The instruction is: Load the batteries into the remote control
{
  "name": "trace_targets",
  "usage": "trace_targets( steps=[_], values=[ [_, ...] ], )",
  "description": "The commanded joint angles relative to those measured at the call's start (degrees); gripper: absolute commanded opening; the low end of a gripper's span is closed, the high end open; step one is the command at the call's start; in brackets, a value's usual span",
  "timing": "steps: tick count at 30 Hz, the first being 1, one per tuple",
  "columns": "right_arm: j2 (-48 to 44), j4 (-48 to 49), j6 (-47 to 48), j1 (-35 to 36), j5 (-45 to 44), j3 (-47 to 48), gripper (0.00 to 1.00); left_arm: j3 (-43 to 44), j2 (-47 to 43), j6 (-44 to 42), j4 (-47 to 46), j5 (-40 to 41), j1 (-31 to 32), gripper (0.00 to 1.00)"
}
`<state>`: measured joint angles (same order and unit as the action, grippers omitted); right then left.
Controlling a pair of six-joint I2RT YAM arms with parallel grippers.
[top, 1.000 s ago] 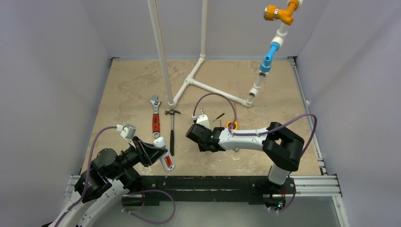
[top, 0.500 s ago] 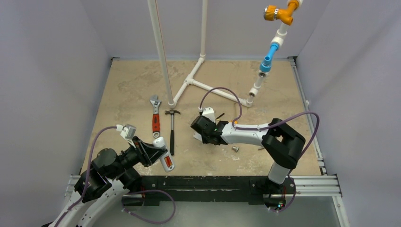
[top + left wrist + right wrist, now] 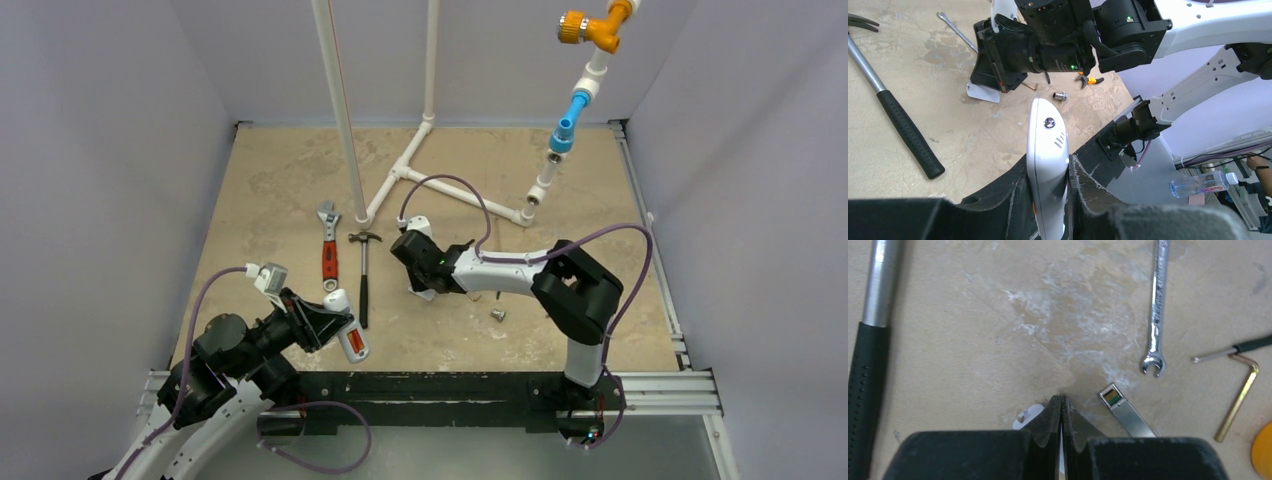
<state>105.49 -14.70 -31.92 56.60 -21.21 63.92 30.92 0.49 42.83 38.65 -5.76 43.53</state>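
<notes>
My left gripper (image 3: 335,320) is shut on the white remote control (image 3: 345,328) and holds it above the table's near left edge. Orange-red batteries (image 3: 355,347) show in the remote's back recess. In the left wrist view the remote (image 3: 1048,150) stands edge-on between the black fingers. My right gripper (image 3: 1061,397) is shut, its tips down at the table. A small white cover piece (image 3: 1027,416) pokes out from under its left finger. I cannot tell whether the gripper pinches it. From above, this white piece (image 3: 422,292) lies just below the right gripper (image 3: 420,278).
A black-handled hammer (image 3: 363,280) and a red-handled wrench (image 3: 327,250) lie left of the right gripper. A white pipe frame (image 3: 440,185) stands behind. A small metal socket (image 3: 497,314) lies to the right. Near the right fingers are a silver module (image 3: 1128,417), a spanner (image 3: 1156,315) and a hex key (image 3: 1240,400).
The right arm has swung left and away from the near edge, and its shut gripper now sits closer to the hammer. The left arm and the remote have not moved.
</notes>
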Motion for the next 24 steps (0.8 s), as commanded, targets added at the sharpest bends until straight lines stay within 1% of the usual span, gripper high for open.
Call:
trace_targets(
  steps=[1, 7, 13, 18, 24],
  values=[
    [2.6, 0.1, 4.7, 0.0, 6.9, 1.7, 0.0, 1.8, -1.3, -0.5, -2.5, 0.1, 0.2, 0.0],
    [2.0, -0.1, 5.0, 0.3, 10.4, 0.2, 0.0, 1.7, -1.9, -0.4, -2.1, 0.4, 0.2, 0.0],
    [2.4, -0.4, 5.3, 3.1, 12.7, -1.1, 0.0, 1.6, -1.7, -0.4, -2.2, 0.4, 0.2, 0.0],
    [2.4, -4.6, 4.5, 5.3, 10.2, -1.0, 0.0, 1.7, -1.6, -0.4, -2.3, 0.2, 0.2, 0.0],
    [-2.0, -6.8, -1.6, 5.9, 6.5, -6.7, 0.0, 1.1, -1.5, 0.0, -2.8, 0.2, 0.2, 0.0]
  ],
)
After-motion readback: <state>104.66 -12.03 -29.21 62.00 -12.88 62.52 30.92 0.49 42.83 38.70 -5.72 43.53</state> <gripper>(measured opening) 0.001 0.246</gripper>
